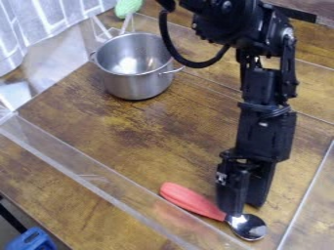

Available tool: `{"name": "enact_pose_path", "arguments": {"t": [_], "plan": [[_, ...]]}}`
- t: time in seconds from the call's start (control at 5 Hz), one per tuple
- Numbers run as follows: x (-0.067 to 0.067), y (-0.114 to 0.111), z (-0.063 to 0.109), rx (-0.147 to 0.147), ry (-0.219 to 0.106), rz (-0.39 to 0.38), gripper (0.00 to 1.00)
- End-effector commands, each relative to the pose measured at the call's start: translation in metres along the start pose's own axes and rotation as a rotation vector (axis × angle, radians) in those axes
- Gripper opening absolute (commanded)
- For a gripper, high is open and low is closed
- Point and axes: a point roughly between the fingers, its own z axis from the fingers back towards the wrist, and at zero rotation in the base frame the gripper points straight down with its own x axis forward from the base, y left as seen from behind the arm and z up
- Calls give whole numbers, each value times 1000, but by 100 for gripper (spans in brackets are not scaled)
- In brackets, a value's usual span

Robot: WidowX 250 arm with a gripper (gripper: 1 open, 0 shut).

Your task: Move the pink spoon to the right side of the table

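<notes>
In the single camera view, the pink spoon (pixel 209 208) lies flat on the table (pixel 117 132) near its front right corner, close to the clear acrylic wall (pixel 92 181) that runs along the front edge. Its salmon-pink handle points left and slightly back, while the shiny round bowl sits at the right end, nearest the camera.

The black robot arm (pixel 268 93) reaches down from the top of the view, and its tool (pixel 239 203) hangs upright directly over the spoon, at the place where the handle meets the bowl. The tool's tips are at or just above the spoon; whether they touch it cannot be told. The dark fingers blend together, so whether they stand apart or together cannot be told either.

Well apart, at the back left of the table, stands a metal pot (pixel 133 64) with a small side handle. A green object (pixel 127 7) shows behind it.
</notes>
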Motion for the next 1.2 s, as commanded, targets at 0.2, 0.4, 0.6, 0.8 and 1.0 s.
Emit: {"name": "enact_pose_path", "arguments": {"t": [0.2, 0.4, 0.6, 0.8, 1.0], "plan": [[-18, 13, 1, 36, -26, 70, 0], [-19, 16, -1, 22, -4, 18, 0], [-21, 19, -1, 6, 19, -42, 0], [-23, 20, -2, -14, 41, -108, 0], [-18, 20, -5, -23, 43, -130, 100]]}}
